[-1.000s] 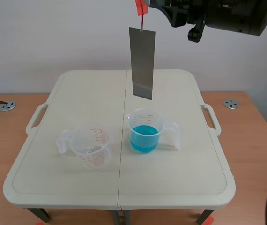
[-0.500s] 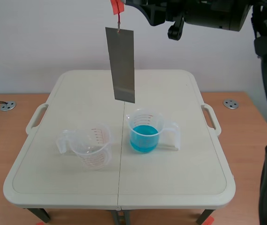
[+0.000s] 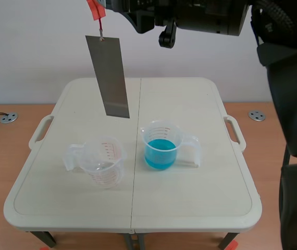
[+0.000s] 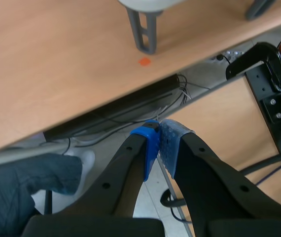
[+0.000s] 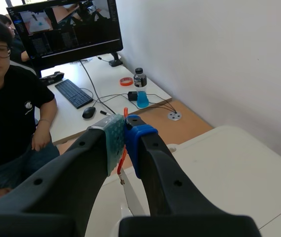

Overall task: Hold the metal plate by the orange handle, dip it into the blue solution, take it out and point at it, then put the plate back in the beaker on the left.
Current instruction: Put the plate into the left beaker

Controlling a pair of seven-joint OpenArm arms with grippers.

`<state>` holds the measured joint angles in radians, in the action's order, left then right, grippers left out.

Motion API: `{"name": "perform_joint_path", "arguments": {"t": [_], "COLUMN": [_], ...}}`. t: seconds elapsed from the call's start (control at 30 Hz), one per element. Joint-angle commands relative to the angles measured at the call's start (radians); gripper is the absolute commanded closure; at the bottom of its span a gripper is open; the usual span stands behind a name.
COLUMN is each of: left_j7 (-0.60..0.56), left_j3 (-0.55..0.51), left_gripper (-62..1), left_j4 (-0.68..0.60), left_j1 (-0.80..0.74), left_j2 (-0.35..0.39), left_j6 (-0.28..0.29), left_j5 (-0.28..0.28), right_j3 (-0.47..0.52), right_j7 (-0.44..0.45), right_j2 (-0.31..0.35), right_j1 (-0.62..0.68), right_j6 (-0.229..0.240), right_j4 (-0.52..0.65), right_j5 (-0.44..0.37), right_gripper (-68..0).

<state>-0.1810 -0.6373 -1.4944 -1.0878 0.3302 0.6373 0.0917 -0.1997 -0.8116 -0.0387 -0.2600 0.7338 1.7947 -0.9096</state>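
Two dotted pads [image 5: 112, 136] of the right gripper [image 5: 124, 132] are pinched shut on nothing more than the thin orange handle [image 3: 95, 9]. The long grey metal plate [image 3: 109, 78] therefore dangles free beneath the fingers, tilted, with its lower edge leaning back toward the arm's own side. The empty clear plastic beaker [image 3: 102, 161] stands far below the gripper, with the plate's lower edge well above its rim. The clear beaker of blue solution [image 3: 161, 146] sits beside it, nearer the arm's own side.

The likeliest trouble is swing. A plate hung from so small a grip can sway on the way down, strike the rim instead of entering the mouth, and tip the light beaker over. A descent slightly off line could also catch the neighbouring beaker and spill blue liquid across the pale folding table [image 3: 190, 208]. The handle might slip between the pads too.

The left gripper [image 4: 159, 143], closed on nothing, hangs away from the table, so it cannot steady either beaker.
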Motion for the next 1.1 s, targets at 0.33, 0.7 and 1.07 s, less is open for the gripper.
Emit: {"name": "perform_joint_path", "arguments": {"t": [0.33,0.7,1.07], "left_j7": [-0.011,-0.010,-0.009], "left_j3": [0.165,0.177,0.177], "left_gripper": [-1.5,-1.5,-1.5], "left_j4": [-0.006,-0.006,-0.006], "left_j1": [0.003,0.005,0.005], "left_j2": [-0.053,-0.053,-0.053], "left_j6": [0.001,0.001,0.001], "left_j5": [-0.140,-0.164,-0.164], "right_j3": [-0.069,-0.127,-0.155], "right_j7": [0.025,0.025,0.050], "right_j2": [-0.044,-0.054,-0.056], "right_j1": [-0.026,-0.025,-0.025], "right_j6": [0.012,0.012,0.012], "right_j4": [0.024,0.024,-0.007], "right_j5": [-0.013,0.001,0.008], "right_gripper": [-1.5,-1.5,-1.5]}}
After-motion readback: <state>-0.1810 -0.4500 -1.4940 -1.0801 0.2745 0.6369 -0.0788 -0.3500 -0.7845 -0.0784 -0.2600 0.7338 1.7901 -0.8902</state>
